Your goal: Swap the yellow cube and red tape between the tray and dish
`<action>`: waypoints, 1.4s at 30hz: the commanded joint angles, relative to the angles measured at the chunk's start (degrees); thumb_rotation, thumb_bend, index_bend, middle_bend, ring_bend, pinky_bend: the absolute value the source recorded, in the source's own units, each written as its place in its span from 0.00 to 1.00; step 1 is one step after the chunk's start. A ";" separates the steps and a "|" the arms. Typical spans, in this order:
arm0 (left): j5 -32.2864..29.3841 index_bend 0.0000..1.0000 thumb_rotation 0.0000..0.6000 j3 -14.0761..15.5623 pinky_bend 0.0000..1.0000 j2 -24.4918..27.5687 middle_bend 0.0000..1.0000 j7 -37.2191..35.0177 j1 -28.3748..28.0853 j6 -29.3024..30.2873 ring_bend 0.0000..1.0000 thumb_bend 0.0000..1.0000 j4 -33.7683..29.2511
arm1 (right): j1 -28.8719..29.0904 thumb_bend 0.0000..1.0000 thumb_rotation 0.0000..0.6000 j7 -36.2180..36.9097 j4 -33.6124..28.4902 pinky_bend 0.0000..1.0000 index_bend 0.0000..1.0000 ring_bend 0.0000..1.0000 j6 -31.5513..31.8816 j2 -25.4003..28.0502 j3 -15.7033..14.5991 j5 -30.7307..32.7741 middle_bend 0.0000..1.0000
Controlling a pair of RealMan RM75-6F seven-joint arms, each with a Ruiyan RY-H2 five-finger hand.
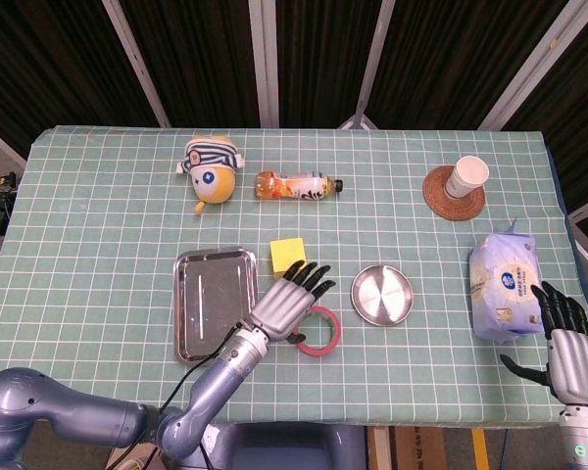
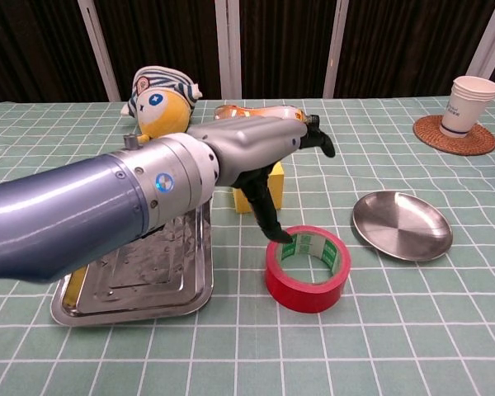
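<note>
The red tape (image 1: pixel 320 331) (image 2: pixel 308 269) lies flat on the cloth between the steel tray (image 1: pixel 213 304) (image 2: pixel 140 276) and the round steel dish (image 1: pixel 381 295) (image 2: pixel 401 225). Both the tray and the dish hold nothing. My left hand (image 1: pixel 288 299) (image 2: pixel 260 148) hovers above the tape's left side with its fingers spread, holding nothing. The yellow cube (image 1: pixel 285 252) (image 2: pixel 271 183) stands on the cloth just behind the hand, partly hidden by it. At the table's right front edge my right hand (image 1: pixel 566 345) is open and holds nothing.
A striped plush toy (image 1: pixel 210 168) (image 2: pixel 158 103) and an orange drink bottle (image 1: pixel 296 184) lie at the back. A paper cup (image 1: pixel 467 176) (image 2: pixel 468 105) stands on a woven coaster at the back right. A wipes pack (image 1: pixel 505 285) lies just ahead of my right hand.
</note>
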 commanded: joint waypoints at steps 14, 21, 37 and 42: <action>3.01 0.15 1.00 -3.41 0.00 -1.05 0.00 -14.59 -1.46 -4.29 0.00 0.00 15.24 | 0.38 0.02 1.00 -1.99 0.31 0.00 0.00 0.00 -1.62 -0.67 0.67 2.11 0.00; 4.84 0.15 1.00 -3.19 0.00 -2.44 0.00 -18.95 -2.03 -5.57 0.00 0.00 21.12 | 0.38 0.02 1.00 -2.55 0.10 0.00 0.00 0.00 -2.21 -0.68 0.60 2.57 0.00; 5.71 0.14 1.00 -0.90 0.00 -5.38 0.00 -21.72 -1.55 -7.10 0.00 0.00 29.47 | 0.13 0.02 1.00 -2.22 -0.43 0.00 0.00 0.00 -2.59 -0.17 0.58 2.67 0.00; 6.82 0.14 1.00 -0.72 0.00 -6.88 0.00 -23.60 -1.69 -7.55 0.00 0.00 32.42 | -0.09 0.02 1.00 -1.87 -0.52 0.00 0.00 0.00 -2.44 0.08 0.55 2.56 0.00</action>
